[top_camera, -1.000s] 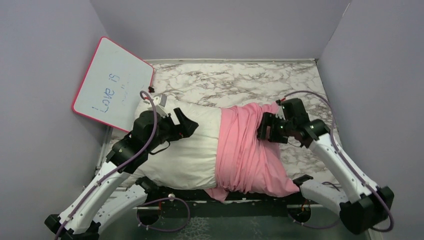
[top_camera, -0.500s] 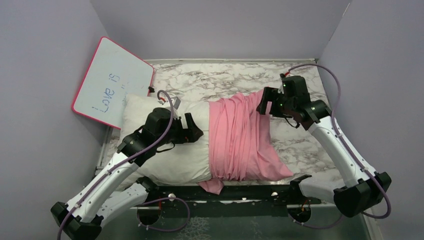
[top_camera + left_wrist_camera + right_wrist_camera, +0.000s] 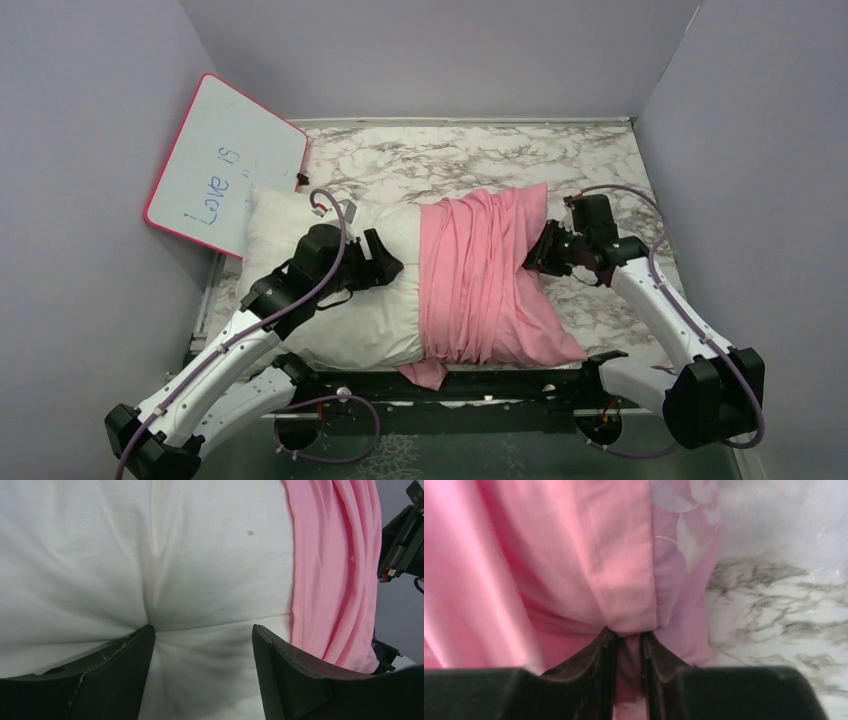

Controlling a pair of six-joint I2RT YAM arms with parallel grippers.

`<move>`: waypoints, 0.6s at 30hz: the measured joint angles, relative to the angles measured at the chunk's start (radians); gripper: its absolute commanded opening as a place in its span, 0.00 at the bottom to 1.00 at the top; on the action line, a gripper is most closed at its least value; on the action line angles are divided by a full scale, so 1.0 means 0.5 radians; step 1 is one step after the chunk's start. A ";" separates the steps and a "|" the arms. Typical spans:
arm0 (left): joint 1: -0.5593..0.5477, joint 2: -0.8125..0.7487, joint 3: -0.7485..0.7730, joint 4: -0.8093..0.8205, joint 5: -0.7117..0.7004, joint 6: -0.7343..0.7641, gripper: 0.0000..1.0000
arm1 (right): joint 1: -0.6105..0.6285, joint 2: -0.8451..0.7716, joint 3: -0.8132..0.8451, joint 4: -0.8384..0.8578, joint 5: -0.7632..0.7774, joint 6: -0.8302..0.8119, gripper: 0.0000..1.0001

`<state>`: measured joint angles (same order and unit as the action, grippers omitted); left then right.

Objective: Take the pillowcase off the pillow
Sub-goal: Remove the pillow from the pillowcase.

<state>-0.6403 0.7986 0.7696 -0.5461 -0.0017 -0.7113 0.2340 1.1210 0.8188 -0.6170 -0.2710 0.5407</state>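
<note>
You had the left gripper [image 3: 202, 630] spread wide and pressed onto the bare pillow [image 3: 365, 320], apparently to anchor it. The right gripper [image 3: 628, 636] pinched a fold of the pillowcase [image 3: 480, 270] at its closed end (the pulling side, I'd judge). The pillow lay lengthwise across the table [image 3: 450, 160], its cased half toward the right arm.

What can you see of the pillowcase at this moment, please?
The pillowcase is thin pink fabric, mostly plain, with a pale rose pattern showing beside a seam in the right wrist view. It is bunched in long folds around the right half of the white pillow, whose left half is bare. It lies on the marbled table, one corner drooping over the near edge. The right gripper pinches a fold on its right side.
</note>
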 measured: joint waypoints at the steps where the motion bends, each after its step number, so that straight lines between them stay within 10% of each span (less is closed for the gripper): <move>1: -0.002 -0.004 -0.014 0.013 -0.001 -0.016 0.73 | -0.004 -0.018 -0.038 0.021 -0.020 0.034 0.03; 18: -0.002 -0.056 -0.093 0.058 -0.021 -0.049 0.71 | -0.055 0.064 0.577 -0.419 1.038 -0.045 0.07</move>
<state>-0.6411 0.7708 0.7231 -0.5171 -0.0124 -0.7357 0.2066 1.1530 1.1072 -0.8265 0.2478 0.5182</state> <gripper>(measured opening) 0.714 0.036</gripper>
